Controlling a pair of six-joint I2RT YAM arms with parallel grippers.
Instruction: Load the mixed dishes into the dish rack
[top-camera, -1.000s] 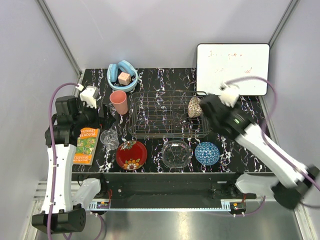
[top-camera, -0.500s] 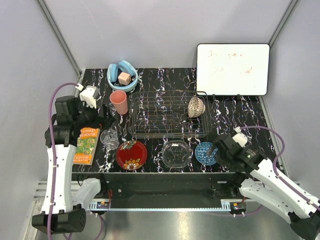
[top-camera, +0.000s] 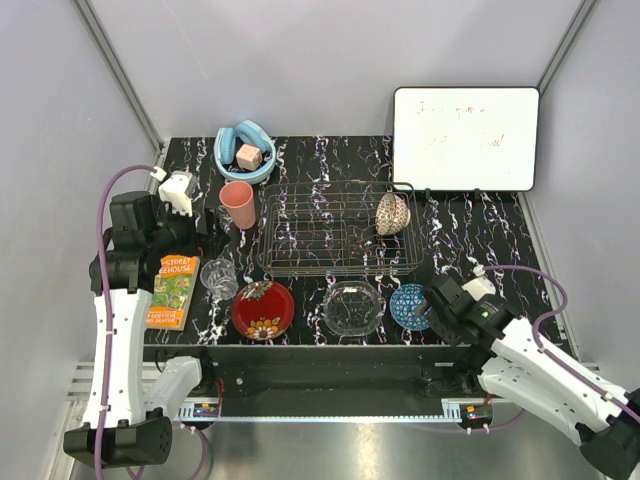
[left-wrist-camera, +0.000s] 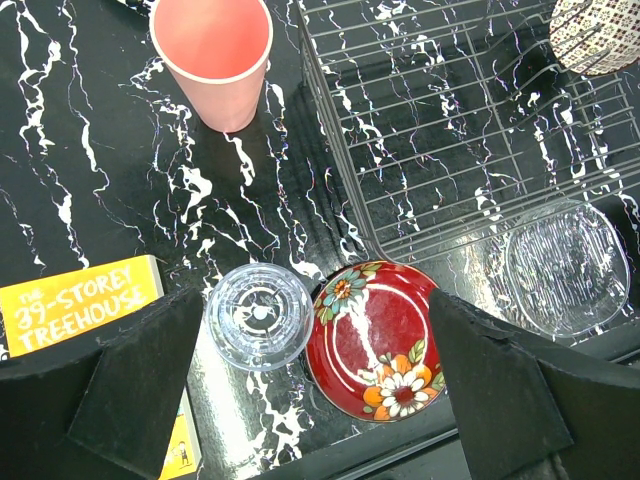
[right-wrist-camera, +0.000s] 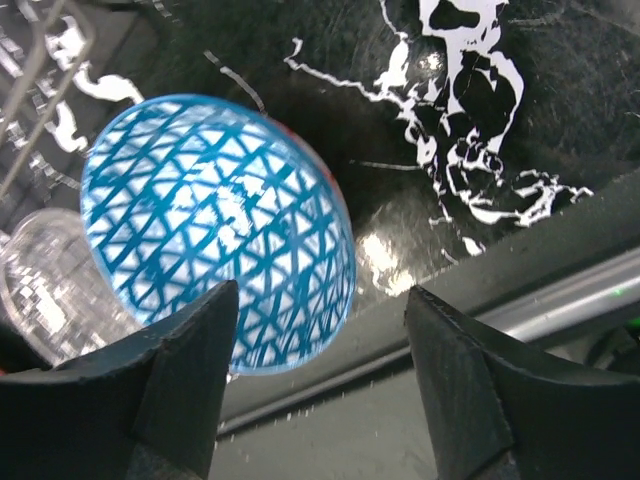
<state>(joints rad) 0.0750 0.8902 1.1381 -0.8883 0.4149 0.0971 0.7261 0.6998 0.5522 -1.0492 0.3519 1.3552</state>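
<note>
Here we hold the right gripper (right-wrist-camera: 318, 300), fingers apart, over the rim of the blue patterned bowl (right-wrist-camera: 200, 220) just in front of the dish rack (top-camera: 300, 215), likely to grasp it; the left gripper (left-wrist-camera: 315, 300) is wide apart too.

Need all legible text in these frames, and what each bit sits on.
"39-STOREY TREEHOUSE": on the cover of the yellow book, read in the left wrist view. A small word before "39" is too small to be sure of.
Handwriting on the whiteboard: two faint lines, too faint and small to read.
More lettering shows on the lower part of the book's cover, too small to read surely.
</note>
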